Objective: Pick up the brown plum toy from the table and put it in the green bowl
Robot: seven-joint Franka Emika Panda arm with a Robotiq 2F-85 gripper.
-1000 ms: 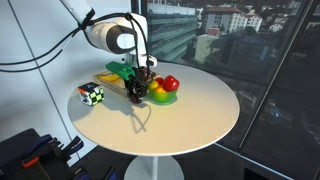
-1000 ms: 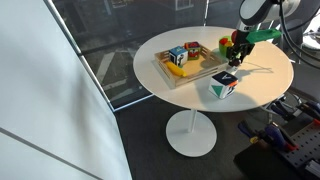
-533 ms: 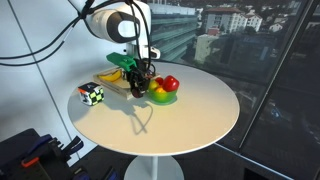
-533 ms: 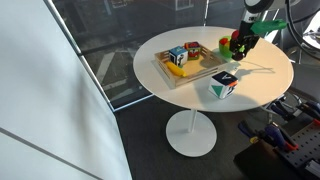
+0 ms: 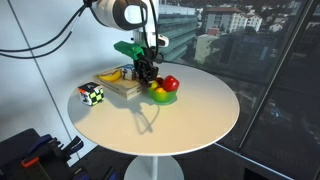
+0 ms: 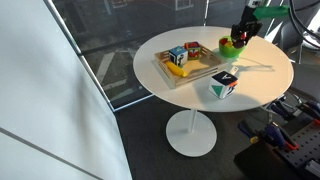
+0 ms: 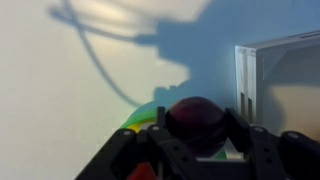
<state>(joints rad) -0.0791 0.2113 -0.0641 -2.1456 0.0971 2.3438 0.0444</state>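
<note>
Inside the end effector (image 5: 147,77), the brown plum toy (image 7: 195,118) sits clamped.

On the worktop (image 5: 195,118), the bowl (image 5: 166,97) is set just beside the tray (image 5: 120,88). A cube (image 5: 92,94) is placed apart from both, near the worktop's edge. The plum toy (image 7: 195,120) is held in the hand (image 5: 148,82) above the bowl's rim.

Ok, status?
Gripper shut on plum. Plum off table, over bowl rim, not yet in. Red fruit in bowl, may crowd drop.
</note>
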